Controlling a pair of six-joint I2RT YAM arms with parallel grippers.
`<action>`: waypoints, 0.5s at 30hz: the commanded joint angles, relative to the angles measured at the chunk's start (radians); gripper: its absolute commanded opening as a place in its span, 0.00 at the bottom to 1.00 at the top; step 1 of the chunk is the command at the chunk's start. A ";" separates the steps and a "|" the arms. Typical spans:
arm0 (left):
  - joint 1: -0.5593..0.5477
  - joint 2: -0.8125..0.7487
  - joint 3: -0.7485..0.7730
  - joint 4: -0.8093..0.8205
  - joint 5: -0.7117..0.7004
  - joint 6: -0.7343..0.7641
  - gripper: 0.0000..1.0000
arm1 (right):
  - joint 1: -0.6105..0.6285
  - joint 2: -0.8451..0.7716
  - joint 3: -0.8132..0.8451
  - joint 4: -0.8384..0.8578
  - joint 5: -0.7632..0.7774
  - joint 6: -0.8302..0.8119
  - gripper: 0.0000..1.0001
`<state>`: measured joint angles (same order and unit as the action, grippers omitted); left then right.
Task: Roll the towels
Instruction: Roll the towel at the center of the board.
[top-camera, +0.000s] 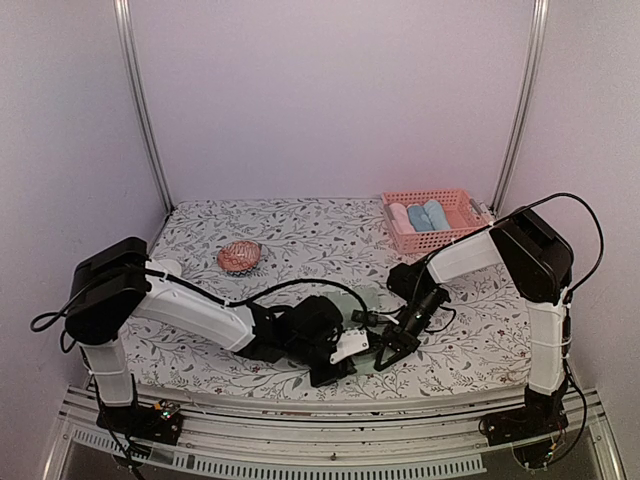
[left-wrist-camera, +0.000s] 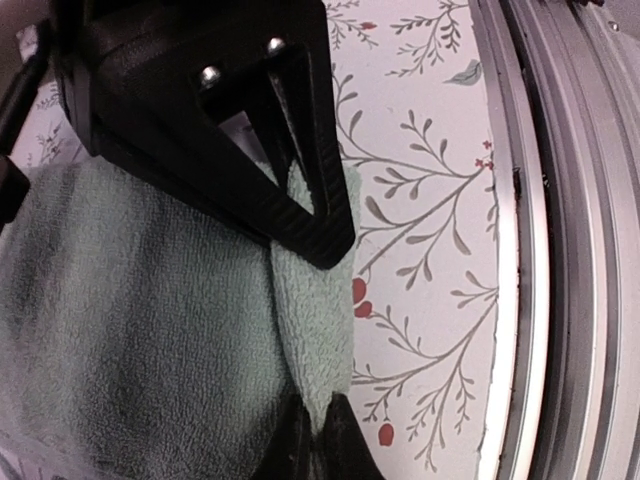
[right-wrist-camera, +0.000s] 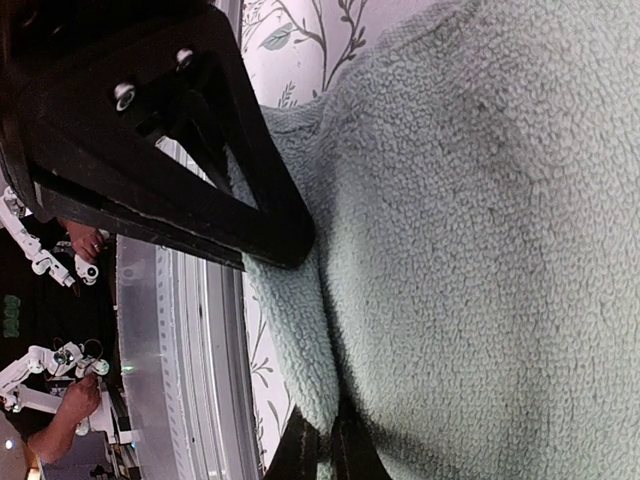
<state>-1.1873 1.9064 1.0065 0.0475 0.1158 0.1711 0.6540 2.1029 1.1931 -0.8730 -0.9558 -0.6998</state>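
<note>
A pale green towel lies on the floral table cover near the front edge. It fills the right wrist view and shows in the top view only as a small pale patch between the two grippers. My left gripper is shut on a fold of the towel's edge, and shows in the top view. My right gripper is shut on the same edge fold, and shows in the top view. Both grippers sit low over the table, close together.
A pink basket at the back right holds three rolled towels, one pink, one blue and one pale blue. A crumpled pink patterned cloth lies at the left middle. The metal front rail runs close to the towel.
</note>
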 joint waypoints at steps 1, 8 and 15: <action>0.058 -0.012 -0.017 -0.007 0.166 -0.035 0.04 | -0.002 0.035 0.000 -0.048 0.054 -0.027 0.04; 0.119 -0.006 -0.003 -0.057 0.414 -0.091 0.00 | -0.002 0.002 0.000 -0.162 0.001 -0.065 0.04; 0.166 0.162 0.084 -0.144 0.431 -0.141 0.00 | -0.012 0.045 -0.028 -0.127 0.066 -0.020 0.04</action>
<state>-1.0515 1.9724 1.0611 0.0292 0.5201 0.0734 0.6575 2.1044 1.1904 -0.9619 -0.9638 -0.7303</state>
